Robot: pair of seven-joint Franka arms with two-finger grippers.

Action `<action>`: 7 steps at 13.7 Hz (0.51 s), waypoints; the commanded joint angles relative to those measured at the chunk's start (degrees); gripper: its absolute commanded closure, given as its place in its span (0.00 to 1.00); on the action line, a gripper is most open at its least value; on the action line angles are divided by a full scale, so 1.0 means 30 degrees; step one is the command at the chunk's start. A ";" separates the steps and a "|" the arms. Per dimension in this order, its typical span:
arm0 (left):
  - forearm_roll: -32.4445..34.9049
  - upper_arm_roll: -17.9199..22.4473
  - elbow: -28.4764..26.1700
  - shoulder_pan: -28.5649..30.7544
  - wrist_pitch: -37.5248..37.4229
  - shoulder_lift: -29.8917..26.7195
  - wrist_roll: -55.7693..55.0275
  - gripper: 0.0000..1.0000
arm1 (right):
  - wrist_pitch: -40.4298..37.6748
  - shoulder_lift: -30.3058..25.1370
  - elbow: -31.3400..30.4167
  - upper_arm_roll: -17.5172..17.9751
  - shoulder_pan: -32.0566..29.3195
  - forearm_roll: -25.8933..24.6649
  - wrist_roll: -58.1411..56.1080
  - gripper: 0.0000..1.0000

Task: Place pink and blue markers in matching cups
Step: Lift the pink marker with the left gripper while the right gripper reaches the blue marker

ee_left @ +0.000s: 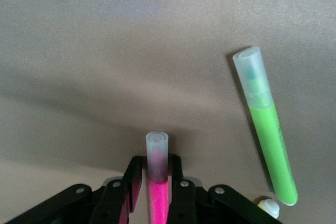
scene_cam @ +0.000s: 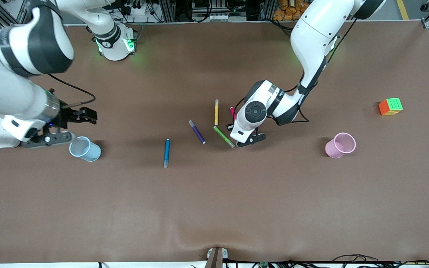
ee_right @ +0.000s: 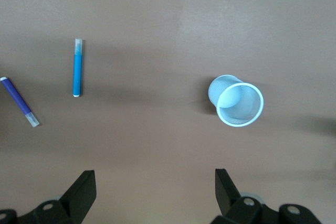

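The pink marker [scene_cam: 232, 112] lies among the pens at the table's middle. My left gripper [scene_cam: 233, 123] is low over it. In the left wrist view my left gripper [ee_left: 156, 169] is closing on the pink marker [ee_left: 158, 192], and its pale end [ee_left: 157, 148] sticks out past the fingertips. The blue marker [scene_cam: 166, 152] lies by itself, nearer the front camera. It also shows in the right wrist view [ee_right: 77, 69]. The blue cup [scene_cam: 85, 149] stands toward the right arm's end, and the right wrist view shows it too [ee_right: 236, 100]. My right gripper [scene_cam: 88, 116] hovers open and empty beside it [ee_right: 153, 177]. The pink cup [scene_cam: 340, 144] stands toward the left arm's end.
A yellow marker [scene_cam: 216, 111], a green marker [scene_cam: 223, 136] and a purple marker [scene_cam: 197, 131] lie close around my left gripper. The green marker [ee_left: 268, 135] shows beside the fingers. A colour cube [scene_cam: 390, 106] sits near the left arm's end.
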 commanded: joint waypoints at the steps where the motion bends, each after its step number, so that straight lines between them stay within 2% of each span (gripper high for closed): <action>1: 0.0006 0.0157 0.0203 -0.0126 0.0381 0.0194 -0.0302 1.00 | 0.0275 0.0542 0.0133 -0.0161 0.0792 0.0129 0.1423 0.00; 3: 0.0006 0.0186 0.0232 0.0137 0.0147 -0.0128 -0.0214 1.00 | 0.0656 0.0894 0.0133 -0.0161 0.1318 0.0129 0.2247 0.00; 7: 0.0238 0.0245 0.0700 0.2038 -0.2835 -0.1737 0.0602 1.00 | 0.1709 0.1714 0.0133 -0.0161 0.1614 0.0129 0.3010 0.00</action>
